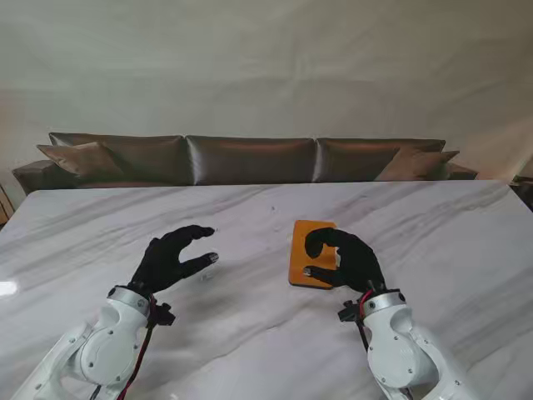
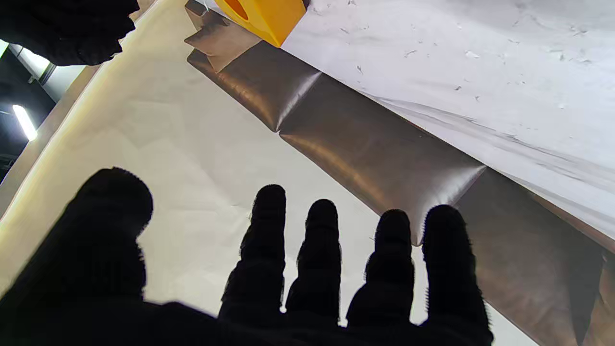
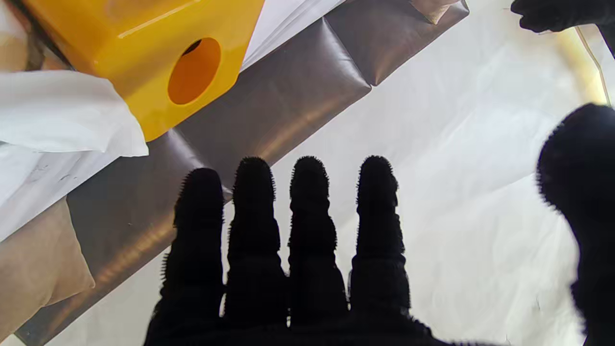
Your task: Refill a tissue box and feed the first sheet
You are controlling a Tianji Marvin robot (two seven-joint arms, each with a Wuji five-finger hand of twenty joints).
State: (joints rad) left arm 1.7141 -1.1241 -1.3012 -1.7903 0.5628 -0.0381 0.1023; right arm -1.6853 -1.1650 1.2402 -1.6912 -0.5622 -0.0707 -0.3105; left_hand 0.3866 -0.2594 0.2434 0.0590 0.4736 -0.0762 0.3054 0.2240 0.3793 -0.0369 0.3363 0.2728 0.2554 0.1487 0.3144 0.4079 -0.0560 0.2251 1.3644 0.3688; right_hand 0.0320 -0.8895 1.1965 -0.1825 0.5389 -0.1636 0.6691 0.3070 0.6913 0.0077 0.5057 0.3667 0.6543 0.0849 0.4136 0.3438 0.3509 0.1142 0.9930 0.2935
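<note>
From the stand's view, the glossy orange-yellow plastic tissue box (image 1: 310, 250) lies on the white marble-patterned tabletop (image 1: 250, 333), right of centre. The black-gloved right hand (image 1: 344, 259) hovers over the box's nearer end with its fingers curled but apart; whether it touches the box I cannot tell. The black-gloved left hand (image 1: 173, 258) hangs well apart to the left, fingers spread and holding nothing. A brown leather sofa (image 1: 250, 158) stands beyond the table.

The left wrist view shows four fingers (image 2: 269, 250) and the thumb splayed, with only a corner of the box (image 2: 266, 17) visible.

In the right wrist view the fingers (image 3: 307, 230) are extended with nothing between them. The box's round opening (image 3: 193, 71) faces the camera, and a white tissue sheet (image 3: 62, 115) lies beside the box.

By my judgement this is the early reach: the box is not yet grasped. The next move calls for the right hand to steady or lift the box so tissues can go in.
</note>
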